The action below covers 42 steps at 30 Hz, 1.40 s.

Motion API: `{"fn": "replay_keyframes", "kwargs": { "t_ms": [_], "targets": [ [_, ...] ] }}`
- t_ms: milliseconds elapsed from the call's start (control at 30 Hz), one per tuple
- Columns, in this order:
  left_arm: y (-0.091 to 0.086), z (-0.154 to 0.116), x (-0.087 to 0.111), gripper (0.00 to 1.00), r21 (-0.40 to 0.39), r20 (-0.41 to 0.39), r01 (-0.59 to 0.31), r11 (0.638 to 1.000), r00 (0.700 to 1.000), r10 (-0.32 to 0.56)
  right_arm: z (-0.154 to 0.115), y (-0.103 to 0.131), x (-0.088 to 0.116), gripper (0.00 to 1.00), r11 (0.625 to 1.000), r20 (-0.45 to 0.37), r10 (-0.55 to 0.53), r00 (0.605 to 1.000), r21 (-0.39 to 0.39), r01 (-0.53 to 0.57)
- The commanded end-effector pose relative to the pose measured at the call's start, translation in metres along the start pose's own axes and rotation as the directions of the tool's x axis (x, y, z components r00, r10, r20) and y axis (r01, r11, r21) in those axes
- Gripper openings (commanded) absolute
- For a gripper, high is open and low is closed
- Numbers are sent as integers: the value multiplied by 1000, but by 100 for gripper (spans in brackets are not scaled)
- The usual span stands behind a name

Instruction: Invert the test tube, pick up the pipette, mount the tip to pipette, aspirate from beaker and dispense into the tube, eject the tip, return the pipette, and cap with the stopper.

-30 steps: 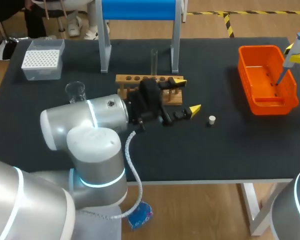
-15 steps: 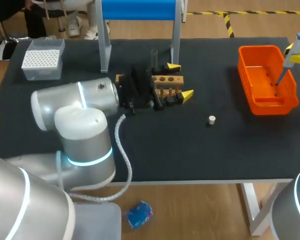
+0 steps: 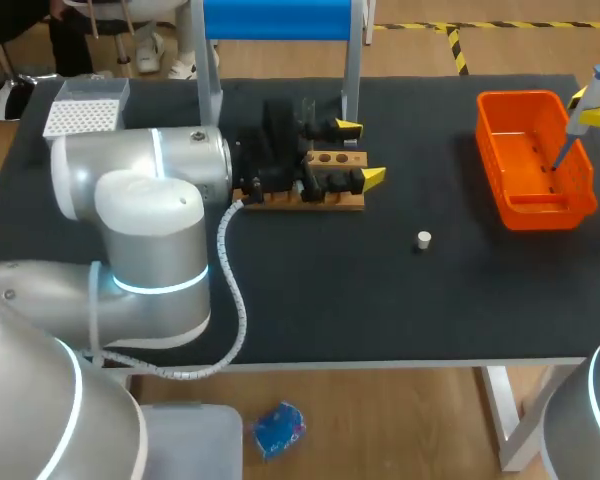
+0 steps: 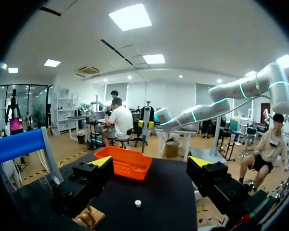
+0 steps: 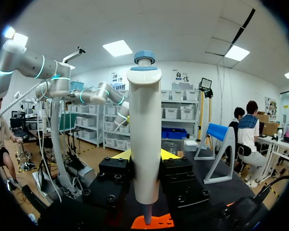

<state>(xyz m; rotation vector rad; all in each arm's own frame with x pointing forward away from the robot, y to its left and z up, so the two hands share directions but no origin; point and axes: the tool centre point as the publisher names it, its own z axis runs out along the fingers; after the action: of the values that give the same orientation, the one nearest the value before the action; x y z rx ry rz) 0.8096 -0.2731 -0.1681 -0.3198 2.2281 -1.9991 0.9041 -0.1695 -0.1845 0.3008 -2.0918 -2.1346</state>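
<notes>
Hovering over the right end of the light wooden rack (image 3: 332,158), the left gripper (image 3: 360,152) has its jaws spread wide with nothing between them, one yellow tip at the rack's far side and the other at its near right corner. The clear glass test tube (image 3: 307,108) stands upright at the far side of the rack, just left of the far finger and back towards the gripper's black body, not between the tips. Whether the finger touches it cannot be told. In the left wrist view the left gripper (image 4: 151,163) frames the black table (image 4: 164,202), the white stopper on it and the orange basket beyond, with a corner of the rack (image 4: 89,219) under the finger on the rack's side.

The small white stopper (image 3: 424,239) lies alone on the black table (image 3: 380,300), near and to the right of the rack, well apart from both grippers; it shows ahead of the open fingers (image 4: 138,203).

At the far right the right gripper (image 3: 587,108) is clamped on the white pipette with a blue cap (image 3: 592,92), held upright over the orange plastic basket (image 3: 533,160), its thin lower end pointing down into it. The right wrist view shows both fingers of the right gripper (image 5: 144,155) pressed against the pipette's body (image 5: 144,144).

The white box of pipette tips (image 3: 85,112) sits at the far left.
</notes>
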Motion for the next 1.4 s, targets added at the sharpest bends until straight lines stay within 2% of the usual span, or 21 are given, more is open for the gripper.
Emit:
{"fn": "replay_keyframes", "kwargs": {
  "t_ms": [33, 367, 1100, 1167, 1367, 1400],
  "targets": [
    [7, 0, 6, 100, 53, 30, -11, 999, 1000, 10, -1, 1, -1, 0, 1000, -4, 0, 1000, 3, 0],
    [11, 1, 6, 100, 78, 35, -40, 996, 999, 37, -1, 1, -1, 0, 1000, -4, 0, 1000, 3, 0],
    [11, 2, 6, 100, 72, 40, -44, 996, 998, 41, -1, 1, -1, 0, 1000, -4, 0, 1000, 3, 0],
    [11, 2, 6, 100, 72, 40, -44, 996, 998, 41, 16, 5, 3, 0, 998, 5, 31, 1000, 58, -31],
    [11, 2, 6, 100, 72, 40, -44, 996, 998, 41, 67, 21, 10, 0, 998, 82, 42, 996, 47, -46],
    [11, 2, 6, 100, 72, 40, -44, 996, 998, 41, 77, 24, 11, 0, 999, 66, 30, 997, 31, -32]
  ]
}}
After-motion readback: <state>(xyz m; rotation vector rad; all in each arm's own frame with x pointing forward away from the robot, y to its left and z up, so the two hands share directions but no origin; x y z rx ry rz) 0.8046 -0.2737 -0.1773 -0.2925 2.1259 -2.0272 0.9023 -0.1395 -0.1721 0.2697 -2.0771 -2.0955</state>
